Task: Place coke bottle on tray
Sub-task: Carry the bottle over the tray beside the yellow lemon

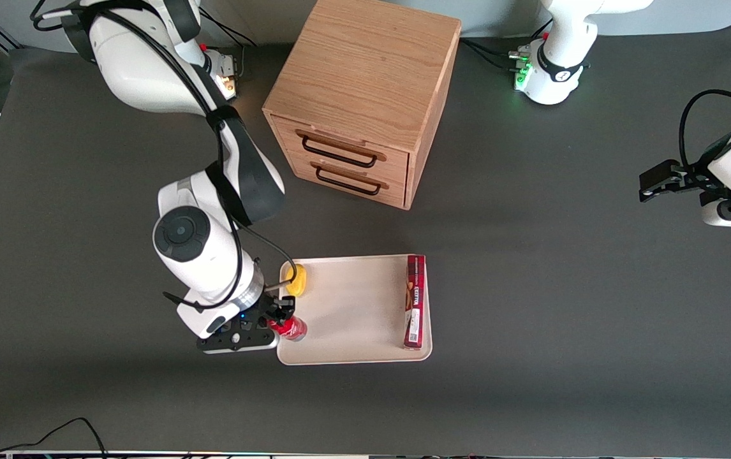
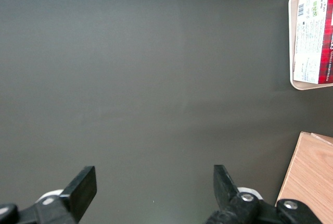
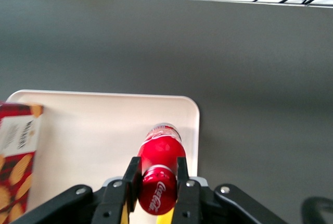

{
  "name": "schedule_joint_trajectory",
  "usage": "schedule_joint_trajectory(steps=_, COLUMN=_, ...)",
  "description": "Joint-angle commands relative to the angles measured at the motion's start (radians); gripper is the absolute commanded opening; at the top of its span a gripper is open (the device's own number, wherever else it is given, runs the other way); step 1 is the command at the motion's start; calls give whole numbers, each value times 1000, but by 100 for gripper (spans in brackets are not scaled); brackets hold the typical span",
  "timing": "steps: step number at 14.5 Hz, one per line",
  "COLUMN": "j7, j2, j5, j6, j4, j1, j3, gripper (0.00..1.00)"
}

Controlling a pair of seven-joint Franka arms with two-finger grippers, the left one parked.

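The coke bottle (image 1: 290, 327), small and red with white script on its cap, is held in my right gripper (image 1: 282, 317) over the corner of the cream-beige tray (image 1: 353, 312) nearest the working arm and the front camera. In the right wrist view the gripper (image 3: 156, 174) is shut on the bottle (image 3: 158, 156), one finger on each side just below the cap. The bottle's base points toward the tray (image 3: 93, 130). I cannot tell whether the base touches the tray.
A long red box (image 1: 414, 299) lies on the tray along its edge toward the parked arm. A yellow object (image 1: 297, 279) sits in the tray's corner near the gripper. A wooden drawer cabinet (image 1: 359, 102) stands farther from the front camera.
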Motion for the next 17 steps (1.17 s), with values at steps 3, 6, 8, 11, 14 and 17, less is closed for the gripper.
schedule_joint_trajectory(steps=3, j7=-18, j2=69, j5=9, j6=27, j4=55, j1=8, j3=-18, gripper=0)
schedule_joint_trajectory(steps=6, j7=-18, j2=93, j5=9, j6=62, j4=54, j1=9, j3=-18, gripper=0)
schedule_joint_trajectory(steps=8, j7=-18, j2=106, j5=9, j6=87, j4=54, j1=14, j3=-18, gripper=0)
schedule_joint_trajectory(steps=11, j7=-6, j2=120, j5=9, j6=114, j4=52, j1=16, j3=-18, gripper=28)
schedule_joint_trajectory(steps=14, j7=22, j2=113, j5=9, j6=113, j4=52, j1=16, j3=-18, gripper=82)
schedule_joint_trajectory(steps=17, j7=23, j2=93, j5=11, j6=99, j4=52, j1=14, j3=-18, gripper=94)
